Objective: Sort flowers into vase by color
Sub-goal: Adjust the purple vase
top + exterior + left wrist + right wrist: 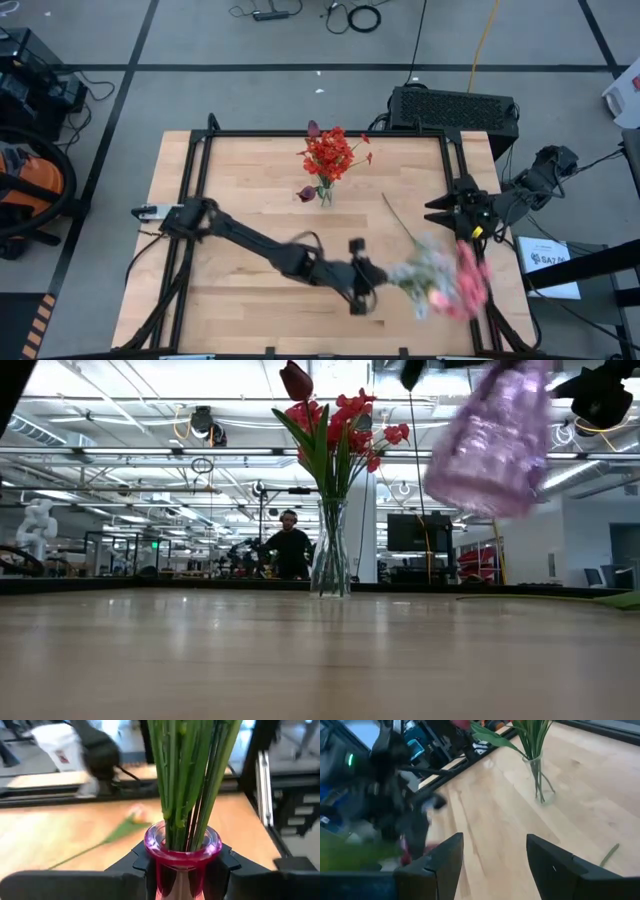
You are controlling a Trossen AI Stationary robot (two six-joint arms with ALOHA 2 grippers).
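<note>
My left gripper [362, 275] reaches across to the table's near right and is shut on a pink glass vase [182, 851] with several green stems [187, 775] in it. Pink and pale blossoms [445, 282] spread blurred toward the right edge. In the low view a blurred pink mass [490, 440] hangs well above the tabletop. A clear vase [325, 192] of red flowers [330, 155] and a maroon bud stands on its base at the far middle. One loose stem [400, 220] lies flat on the table. My right gripper [438, 215] waits open at the right edge. My left gripper pinches the pink vase's neck [182, 865] just under the rim, one finger [142, 862] on each side. The fingers come level from the table's left. The vase is lifted clear of the table, its stems leaning away toward the right edge.
A black frame [330, 133] runs around the tabletop. Bare wood [250, 180] lies on the left and in the middle. The right arm [500, 205] stands close to the held flowers. A person [290, 545] is far back in the room.
</note>
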